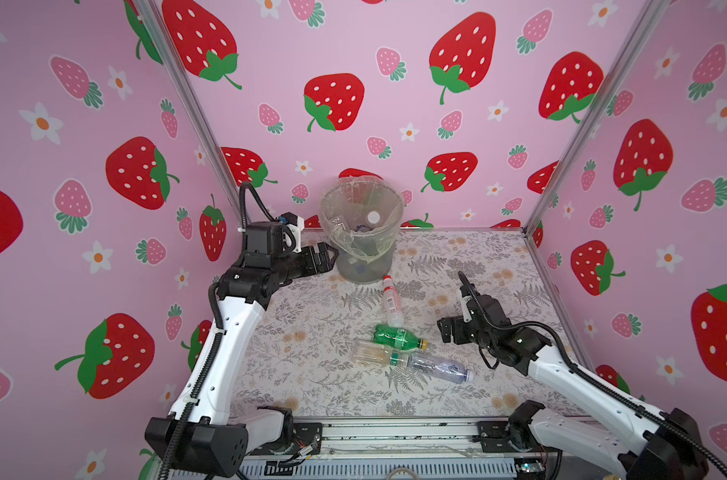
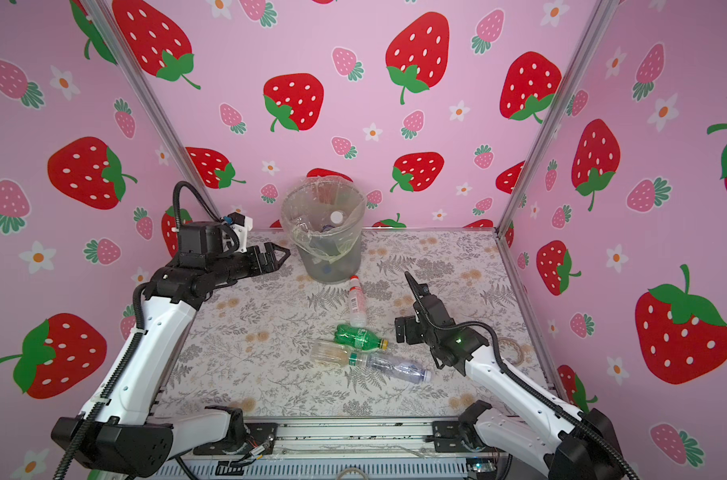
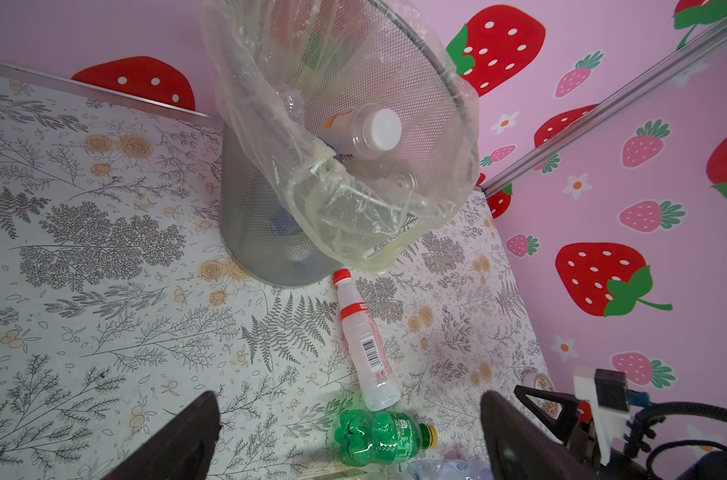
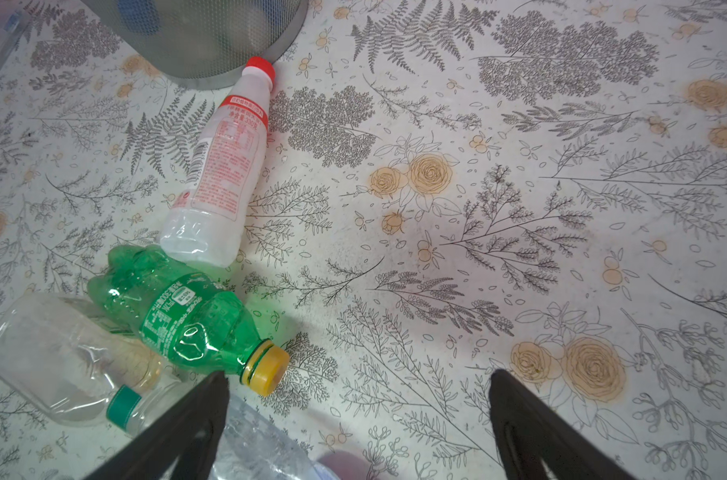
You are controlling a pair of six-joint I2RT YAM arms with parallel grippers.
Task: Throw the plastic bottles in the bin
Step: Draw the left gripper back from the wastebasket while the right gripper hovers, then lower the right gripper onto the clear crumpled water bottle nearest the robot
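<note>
Well, at the far left my left gripper [image 1: 330, 255] hangs in the air just beside the bin [image 1: 359, 268], level with its upper wall, its jaws spread wide with nothing between them. The bin stands upright at the back of the flowered tabletop [image 1: 303, 345], its crinkled liner folded over the rim. Inside, a white-capped bottle [image 3: 374, 129] lies on top of a few others that I cannot make out clearly.

Four bottles lie on their sides on the tabletop in front of the bin. The red-capped bottle [image 1: 392, 303] points its cap at the foot of the bin, close against it. Its base meets the side of the green bottle [image 1: 397, 336], whose yellow cap points right. Alongside that one, on the near side and touching it, lies a clear bottle [image 1: 372, 353] with a green cap. A crushed bottle [image 1: 440, 368] lies to its right.

Further right, my right gripper [image 4: 357, 376] hovers low beside the green bottle's cap, fully parted and holding nothing.
</note>
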